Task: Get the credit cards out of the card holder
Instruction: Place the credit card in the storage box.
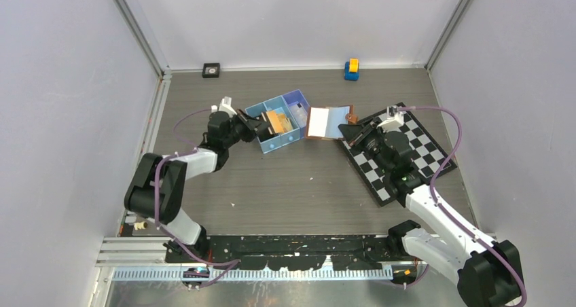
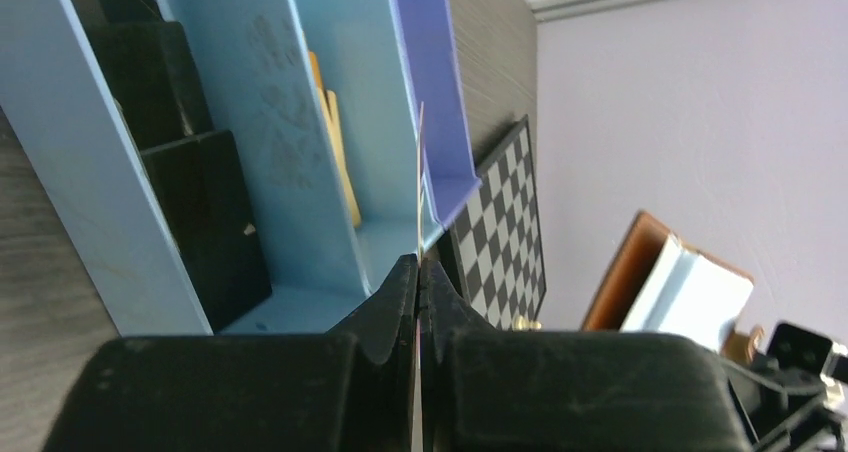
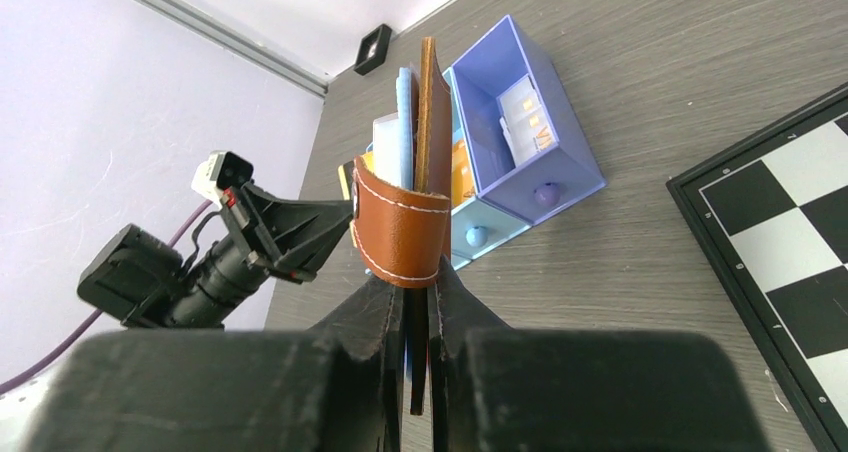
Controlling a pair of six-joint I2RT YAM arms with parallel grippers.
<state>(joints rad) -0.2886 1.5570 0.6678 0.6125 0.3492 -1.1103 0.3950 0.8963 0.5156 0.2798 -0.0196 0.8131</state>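
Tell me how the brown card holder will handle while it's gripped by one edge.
The card holder probably flexes at its fold: it stands open while the right gripper pinches just one leaf. It seems light, since that pinch alone carries it. The pale cards tucked inside may slip out if it tips.

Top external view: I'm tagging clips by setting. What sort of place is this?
Probably a robot-lab test cell: plain pale walls with aluminium corner rails enclose a dark wood-grain table, two robot arms are bolted at its near edge, and the props include a black-and-white chequered board and a blue three-compartment tray.
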